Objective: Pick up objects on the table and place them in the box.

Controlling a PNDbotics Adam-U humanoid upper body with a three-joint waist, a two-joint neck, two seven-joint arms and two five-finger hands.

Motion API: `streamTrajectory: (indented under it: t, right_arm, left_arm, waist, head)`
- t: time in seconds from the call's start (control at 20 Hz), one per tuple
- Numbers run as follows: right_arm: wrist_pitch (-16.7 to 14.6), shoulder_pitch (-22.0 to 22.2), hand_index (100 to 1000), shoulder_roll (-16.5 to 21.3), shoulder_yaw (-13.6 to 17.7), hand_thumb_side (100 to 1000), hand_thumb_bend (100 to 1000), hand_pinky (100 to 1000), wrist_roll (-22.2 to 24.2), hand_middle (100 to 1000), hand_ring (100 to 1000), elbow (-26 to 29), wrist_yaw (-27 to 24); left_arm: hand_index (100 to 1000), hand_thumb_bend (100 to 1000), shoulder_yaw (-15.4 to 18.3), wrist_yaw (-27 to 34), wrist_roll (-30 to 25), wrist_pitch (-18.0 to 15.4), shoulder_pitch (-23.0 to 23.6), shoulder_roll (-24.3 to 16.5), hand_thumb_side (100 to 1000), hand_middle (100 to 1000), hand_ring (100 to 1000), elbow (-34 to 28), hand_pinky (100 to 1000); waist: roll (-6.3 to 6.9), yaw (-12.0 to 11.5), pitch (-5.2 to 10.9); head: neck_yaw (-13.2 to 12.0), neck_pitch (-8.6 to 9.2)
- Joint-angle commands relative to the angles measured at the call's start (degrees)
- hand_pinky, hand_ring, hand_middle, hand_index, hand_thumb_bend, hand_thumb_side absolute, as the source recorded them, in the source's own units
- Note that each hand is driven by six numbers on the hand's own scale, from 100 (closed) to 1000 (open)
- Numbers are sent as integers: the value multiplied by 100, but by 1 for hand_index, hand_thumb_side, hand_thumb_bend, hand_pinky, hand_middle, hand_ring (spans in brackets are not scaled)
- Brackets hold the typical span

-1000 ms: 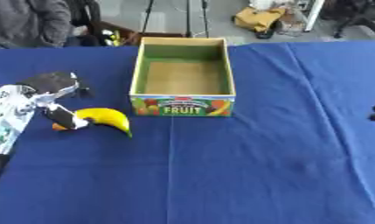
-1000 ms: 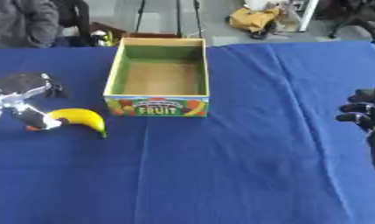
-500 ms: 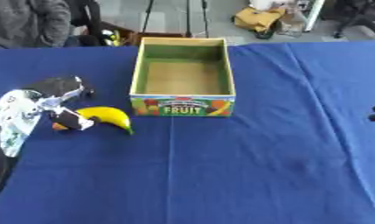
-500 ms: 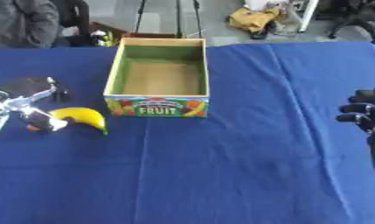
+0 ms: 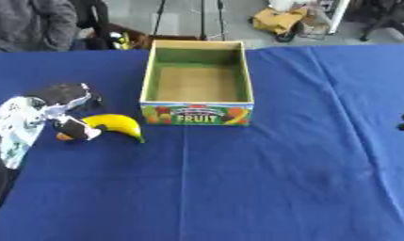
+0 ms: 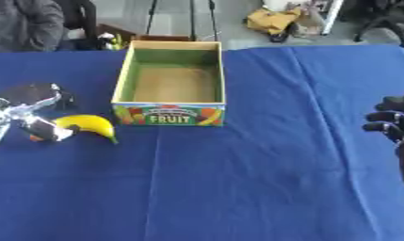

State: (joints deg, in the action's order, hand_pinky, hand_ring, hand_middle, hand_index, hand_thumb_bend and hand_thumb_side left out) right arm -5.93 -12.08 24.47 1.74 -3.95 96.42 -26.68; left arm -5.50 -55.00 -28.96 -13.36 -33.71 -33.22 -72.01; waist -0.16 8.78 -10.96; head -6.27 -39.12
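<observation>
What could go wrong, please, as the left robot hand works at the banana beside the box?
The left robot hand meets only one end of the curved yellow banana, which may pivot or slip. Lifted low, it could catch the rim of the open cardboard fruit box, which stands close by.

Left robot hand (image 5: pixel 52 110): blurred, covers banana (image 5: pixel 116 125) end. Right robot hand (image 6: pixel 392 123): cut off by frame edge.

The fruit box (image 5: pixel 197 89) is sitting on the table (image 5: pixel 238 188), toward its far edge and slightly left of centre. The banana (image 5: pixel 116 125) is lying just left of the box's near corner. The left hand (image 5: pixel 50 106) is resting at the banana's left end. The right hand (image 6: pixel 392 126) is sitting at the right edge, well apart.
</observation>
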Motion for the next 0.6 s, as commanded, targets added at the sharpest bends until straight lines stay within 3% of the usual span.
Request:
streamTrajectory:
  t: [0.05,0.6]
  right_arm:
    - [-9,-55,643,104,39,622,100,537,15,562,568,40,-14]
    - [-7,-57,643,102,38,621,100,537,19,562,568,34,-10]
  left_arm:
    - [710,519,-4,18,-74,-26,-65,-107,309,572,581,-44,656]
    - [712,541,-28,26,-225,-96,-48,-107,327,574,581,-46,657]
  waist:
    - [-7,7,79]
    - [7,19,75]
  head:
    - [-5,61]
    - [6,61]
